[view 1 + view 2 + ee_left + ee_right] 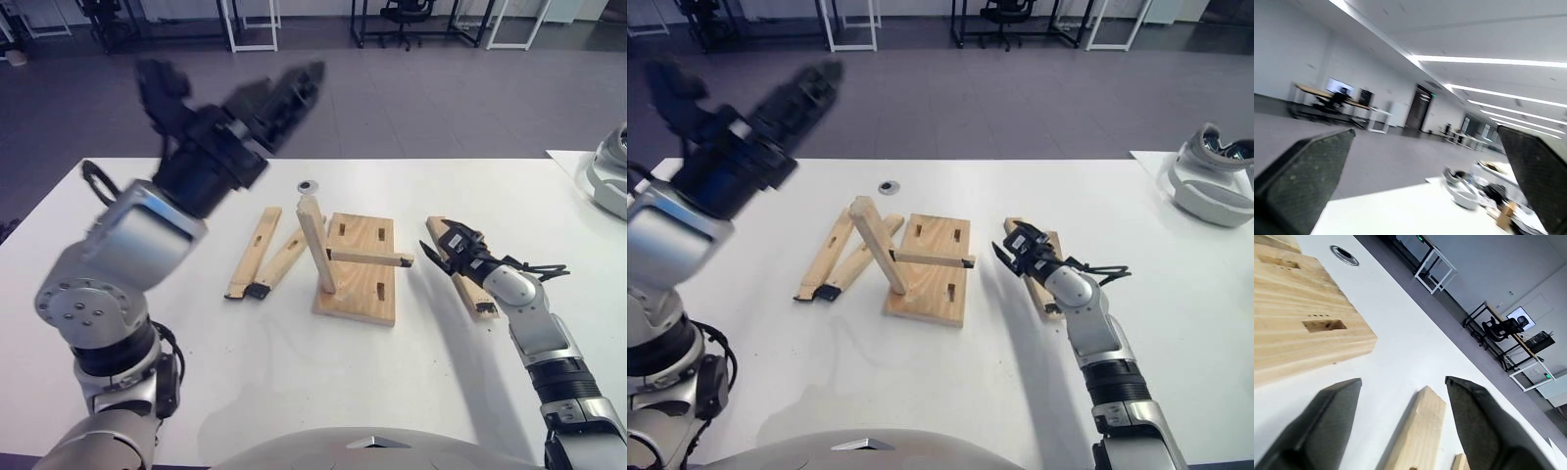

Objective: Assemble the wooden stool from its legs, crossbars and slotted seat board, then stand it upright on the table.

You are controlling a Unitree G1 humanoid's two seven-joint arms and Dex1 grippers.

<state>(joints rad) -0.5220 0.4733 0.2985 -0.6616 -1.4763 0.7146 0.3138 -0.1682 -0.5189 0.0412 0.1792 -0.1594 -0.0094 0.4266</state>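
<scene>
Assembly is at an early stage. The slotted seat board (364, 294) lies flat about the middle of the table (294, 392), and one leg (315, 245) stands in it, tilted rather than square. A single crossbar (370, 258) projects from that leg toward the right edge. Two loose legs (253, 253) lie flat and close together between the board and the left edge. More loose wooden pieces (1420, 435) lie between the board and the right edge. The right gripper (438, 245) hangs low over the far end of those pieces, jaws spread and gripping nothing, one finger to either side of a piece. The step in hand is judged to be picking up the next leg. The next move calls for lowering, closing across the piece's width, then carrying it to a free slot. The left gripper (227, 86) is held high above the far left part of the table, jaws also spread and empty. The tilted leg and its crossbar overhang the board and may obstruct a slot on that side. A round grommet (309, 185) sits near the far edge. A headset (1210, 181) rests beyond the right edge, well apart from the work.
</scene>
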